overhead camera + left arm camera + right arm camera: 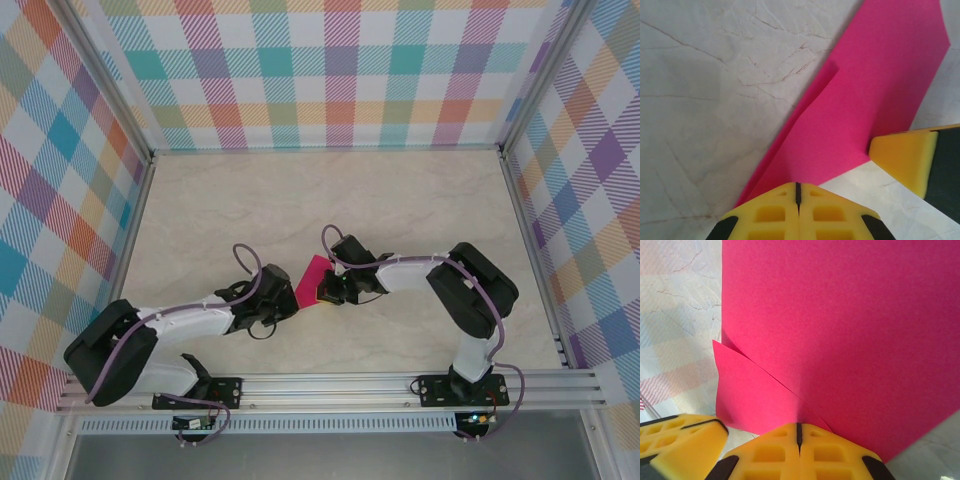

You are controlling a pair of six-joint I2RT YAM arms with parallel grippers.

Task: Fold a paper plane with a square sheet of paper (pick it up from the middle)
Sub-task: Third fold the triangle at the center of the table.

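**Top external:** The sheet of paper, partly folded, lies on the table near its middle, wedged betw. the two arms. Left gripper meets it from the near-left, right gripper from the right. Both are at the sheet, so neither arm is nearer. Its long axis slants from near-left to far-right.

**Left wrist:** Left gripper has its fingers pressed together, nothing visible in the seam, tips at the sheet's near corner. The sheet of paper stretches straight ahead and to the right, with a raised fold along its left edge. One finger of the right gripper touches its right-hand edge.

**Right wrist:** Right gripper is likewise closed up tight, tips on the sheet of paper, which spreads ahead and to the right. A crease runs from the tips out to the left, over a triangular flap. The left gripper's finger sits just beside that flap.

Prob. a creasing step: any coming stroke would follow the fold line leading away from each set of tips.
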